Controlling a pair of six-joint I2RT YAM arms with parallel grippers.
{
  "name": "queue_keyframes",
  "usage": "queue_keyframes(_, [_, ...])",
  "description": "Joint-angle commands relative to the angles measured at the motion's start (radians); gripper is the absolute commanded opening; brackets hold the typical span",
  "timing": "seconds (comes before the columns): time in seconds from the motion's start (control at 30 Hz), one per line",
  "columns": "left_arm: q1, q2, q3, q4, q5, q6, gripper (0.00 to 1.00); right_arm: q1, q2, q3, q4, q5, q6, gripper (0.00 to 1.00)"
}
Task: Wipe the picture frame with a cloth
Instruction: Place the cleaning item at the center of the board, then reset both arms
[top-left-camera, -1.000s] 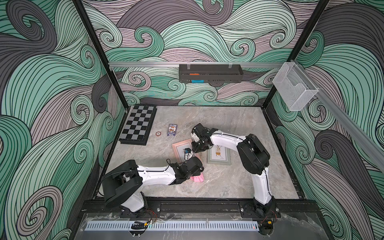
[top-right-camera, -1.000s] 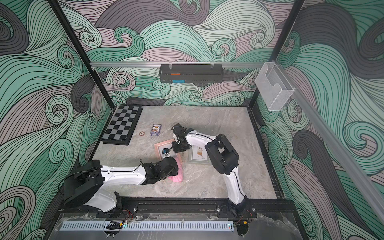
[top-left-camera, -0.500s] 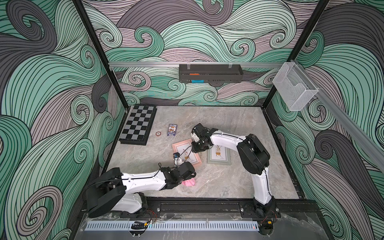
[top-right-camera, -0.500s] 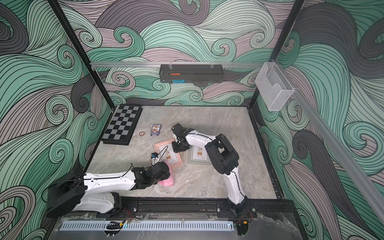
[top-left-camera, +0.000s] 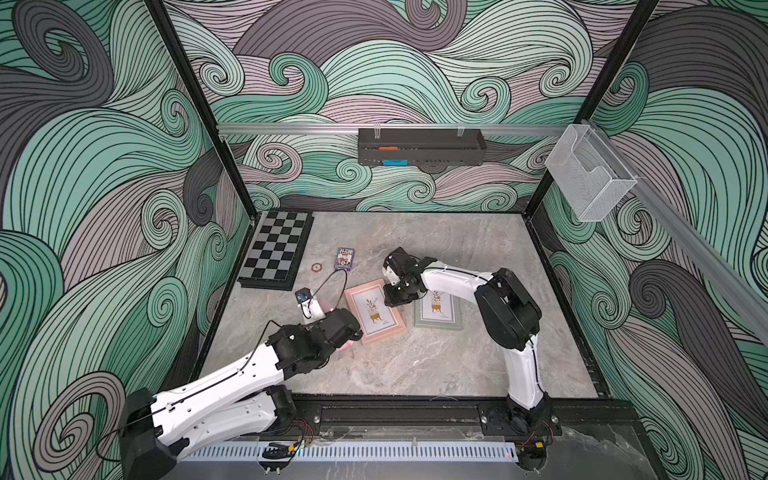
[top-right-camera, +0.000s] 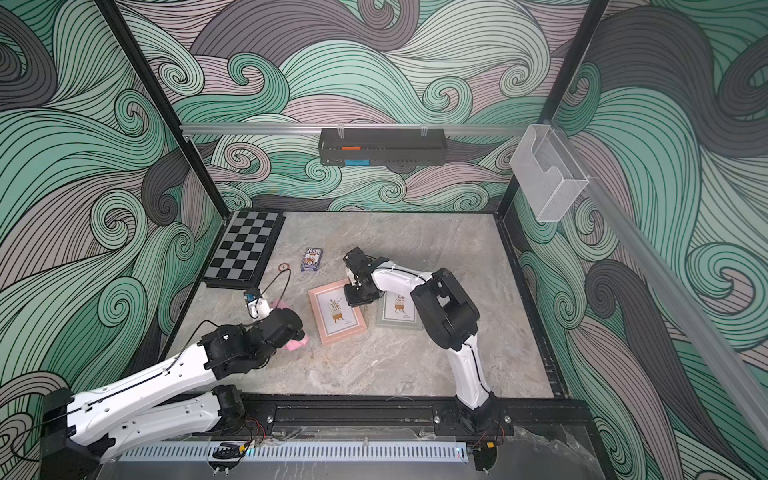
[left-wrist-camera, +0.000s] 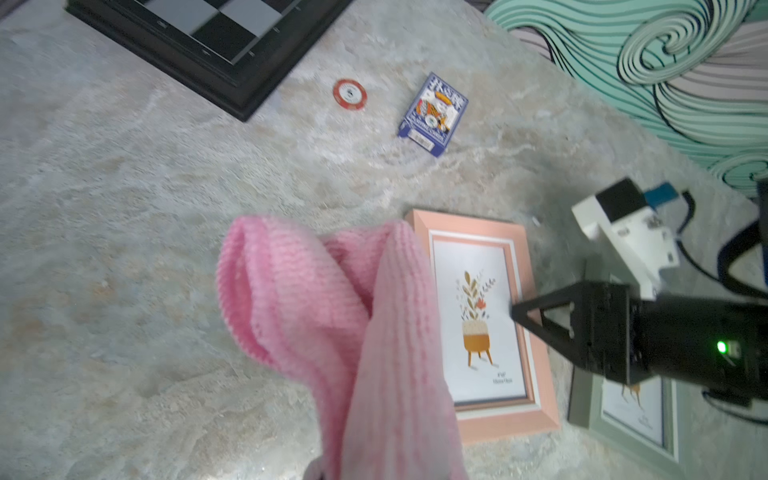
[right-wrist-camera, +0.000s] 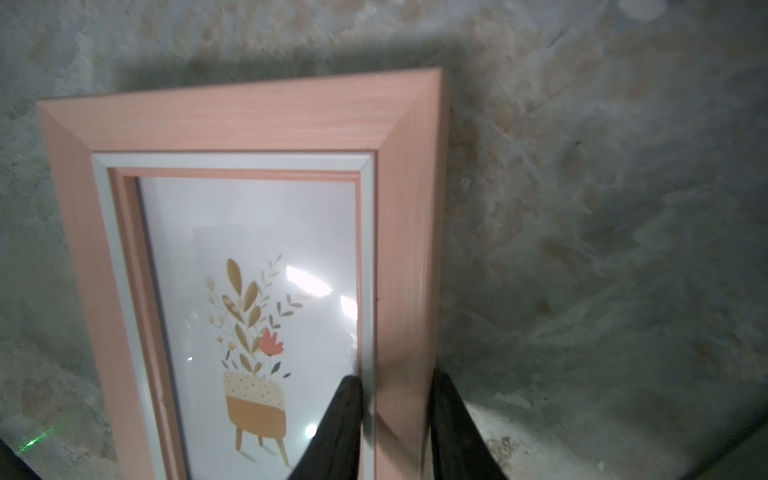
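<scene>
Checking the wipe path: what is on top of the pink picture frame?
Only the right gripper, pinching one side rail; that spot is covered. The cloth hangs beside the frame, not on it.

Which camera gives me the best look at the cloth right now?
The left wrist view: the cloth fills its middle, bunched, hanging near the pink frame. In both top views the left arm hides all but pink scraps. The right wrist view misses it.

Left arm (top-left-camera: 232, 378) stretched low, right arm (top-left-camera: 449, 280) folded, its fingers (right-wrist-camera: 340, 419) clamped
</scene>
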Motion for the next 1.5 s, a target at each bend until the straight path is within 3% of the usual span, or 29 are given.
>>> queue_keyframes(0.0, [0.069, 0.097, -0.050, -0.047, 0.015, 0.067, 0.21, 0.003, 0.021, -0.020, -0.130, -0.009, -0.002, 0.29])
queue_keyframes(0.07, [0.090, 0.153, -0.077, 0.009, 0.001, 0.062, 0.39, 0.003, 0.004, -0.020, -0.128, -0.006, -0.010, 0.32])
queue_keyframes(0.2, [0.132, 0.231, -0.114, 0.145, -0.003, 0.099, 0.94, 0.004, -0.019, -0.020, -0.124, -0.012, -0.032, 0.37])
queue_keyframes(0.23, [0.141, 0.243, -0.096, 0.116, -0.006, 0.081, 0.99, 0.006, -0.025, -0.022, -0.124, -0.017, -0.038, 0.39])
queue_keyframes(0.37, [0.141, 0.221, -0.018, -0.008, -0.036, 0.065, 0.99, 0.012, -0.061, -0.050, -0.107, -0.016, -0.058, 0.51])
queue_keyframes(0.5, [0.142, 0.153, 0.034, -0.082, -0.037, 0.083, 0.99, 0.014, -0.095, -0.070, -0.085, -0.026, -0.065, 0.57])
queue_keyframes(0.8, [0.149, -0.043, 0.086, -0.135, -0.086, 0.137, 0.98, 0.021, -0.260, -0.074, -0.108, 0.057, -0.086, 0.62])
queue_keyframes(0.87, [0.159, -0.086, 0.084, -0.142, -0.163, 0.126, 0.99, 0.027, -0.343, -0.081, -0.136, 0.140, -0.098, 0.64])
queue_keyframes(0.93, [0.185, -0.112, 0.086, -0.112, -0.199, 0.160, 0.99, 0.029, -0.433, -0.110, -0.143, 0.256, -0.101, 0.72])
queue_keyframes(1.0, [0.230, -0.121, 0.080, -0.036, -0.211, 0.241, 0.99, 0.023, -0.519, -0.158, -0.142, 0.465, -0.078, 0.77])
queue_keyframes(1.03, [0.257, -0.118, 0.078, 0.009, -0.214, 0.277, 0.99, 0.014, -0.555, -0.188, -0.134, 0.608, -0.068, 0.89])
queue_keyframes(1.1, [0.313, -0.093, 0.078, 0.063, -0.238, 0.299, 0.99, -0.032, -0.591, -0.239, -0.120, 0.820, -0.065, 0.94])
queue_keyframes(1.13, [0.342, -0.073, 0.092, 0.038, -0.274, 0.252, 0.99, -0.075, -0.601, -0.258, -0.120, 0.894, -0.063, 0.95])
queue_keyframes(1.2, [0.400, -0.033, 0.105, 0.014, -0.357, 0.221, 0.99, -0.177, -0.612, -0.292, -0.121, 0.979, -0.035, 0.99])
queue_keyframes(1.33, [0.522, 0.037, 0.053, 0.226, -0.395, 0.409, 0.99, -0.407, -0.622, -0.400, -0.009, 0.965, -0.012, 0.99])
queue_keyframes(1.4, [0.545, 0.068, -0.029, 0.467, -0.410, 0.645, 0.99, -0.468, -0.618, -0.458, 0.113, 0.923, -0.039, 0.99])
queue_keyframes(1.47, [0.577, 0.093, -0.092, 0.641, -0.426, 0.766, 0.99, -0.513, -0.611, -0.518, 0.233, 0.852, -0.084, 0.99])
